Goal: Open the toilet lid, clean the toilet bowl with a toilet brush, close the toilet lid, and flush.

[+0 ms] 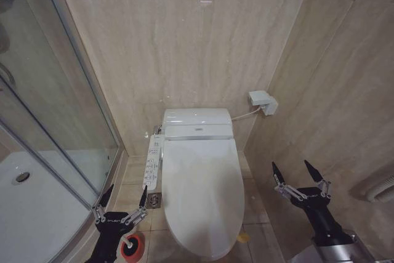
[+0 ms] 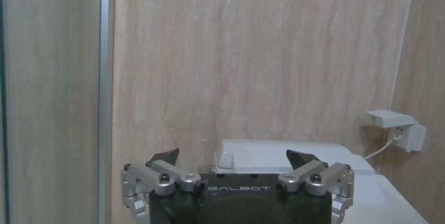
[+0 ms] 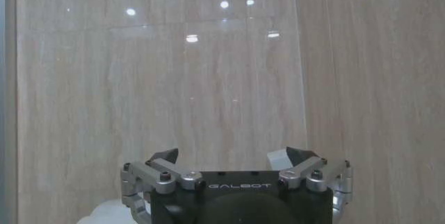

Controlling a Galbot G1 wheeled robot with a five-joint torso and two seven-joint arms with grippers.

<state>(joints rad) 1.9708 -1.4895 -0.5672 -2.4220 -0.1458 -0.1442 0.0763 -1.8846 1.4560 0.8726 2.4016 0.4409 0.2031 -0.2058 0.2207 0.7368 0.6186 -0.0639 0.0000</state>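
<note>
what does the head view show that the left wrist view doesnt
Head view alone: the closed toilet lid from above, the control panel along its side, the red brush holder on the floor under the left gripper, the shower tray, and the right gripper beside the toilet, open.

Left wrist view alone: a close look at the left gripper's open fingers.

Both: the toilet tank, the wall socket, the beige tiled wall.

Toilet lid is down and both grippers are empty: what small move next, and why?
Probably bring the right gripper toward the small yellow strap on the floor just right of the glossy white oval toilet lid. The lid covers the bowl; the open left gripper hovers above the round red brush cup.
</note>
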